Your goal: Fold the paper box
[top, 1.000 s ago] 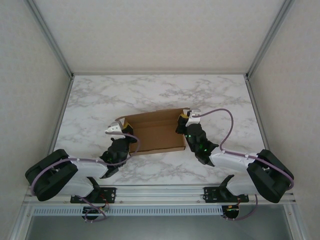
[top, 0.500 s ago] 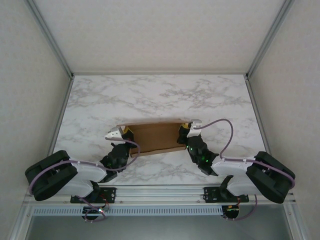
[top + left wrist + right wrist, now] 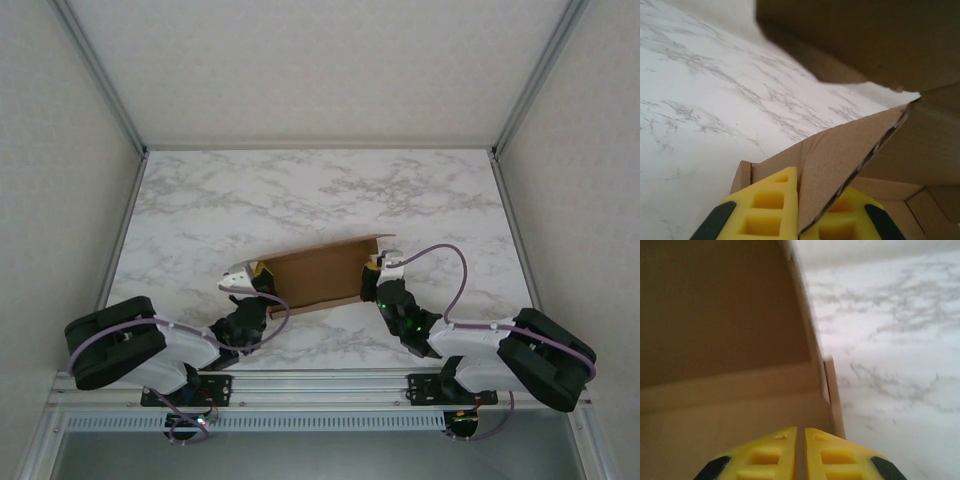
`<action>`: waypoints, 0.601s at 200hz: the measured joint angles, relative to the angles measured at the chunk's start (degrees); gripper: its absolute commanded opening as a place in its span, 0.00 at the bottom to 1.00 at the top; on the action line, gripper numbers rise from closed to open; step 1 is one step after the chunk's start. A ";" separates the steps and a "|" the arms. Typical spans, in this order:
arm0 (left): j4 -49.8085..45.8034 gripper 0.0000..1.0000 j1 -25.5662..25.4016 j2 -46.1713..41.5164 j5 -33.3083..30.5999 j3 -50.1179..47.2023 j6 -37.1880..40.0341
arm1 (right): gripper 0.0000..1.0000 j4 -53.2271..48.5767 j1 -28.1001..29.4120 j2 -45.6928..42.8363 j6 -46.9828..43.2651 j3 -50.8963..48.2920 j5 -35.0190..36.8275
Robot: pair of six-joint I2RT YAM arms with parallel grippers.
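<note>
The brown paper box (image 3: 318, 275) has swung askew; left gripper (image 3: 800, 202) clamps its flap, right gripper (image 3: 801, 442) is slightly open.

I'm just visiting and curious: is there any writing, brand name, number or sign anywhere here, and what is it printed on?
None: no word, number, logo or sign can be read in any of the views.
The paper box is plain brown cardboard with no print on the faces that show.
The table carries only grey marble veining, no lettering.
</note>
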 measured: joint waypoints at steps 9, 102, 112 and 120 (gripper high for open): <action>-0.09 0.00 -1.01 1.46 -1.77 0.92 -0.63 | 0.13 -1.38 0.17 0.28 -0.02 -0.57 -0.02; -5.75 0.00 -7.41 10.38 -14.62 7.32 -4.61 | 0.37 -14.78 0.44 -18.47 -3.61 -0.81 -1.53; -6.10 0.00 -7.45 10.43 -14.73 7.39 -4.70 | 0.39 -17.75 0.44 -24.87 -4.68 -0.68 -2.19; -6.21 0.00 -7.45 10.64 -14.80 7.43 -4.70 | 0.41 -20.52 0.42 -30.08 -5.84 -0.24 -3.19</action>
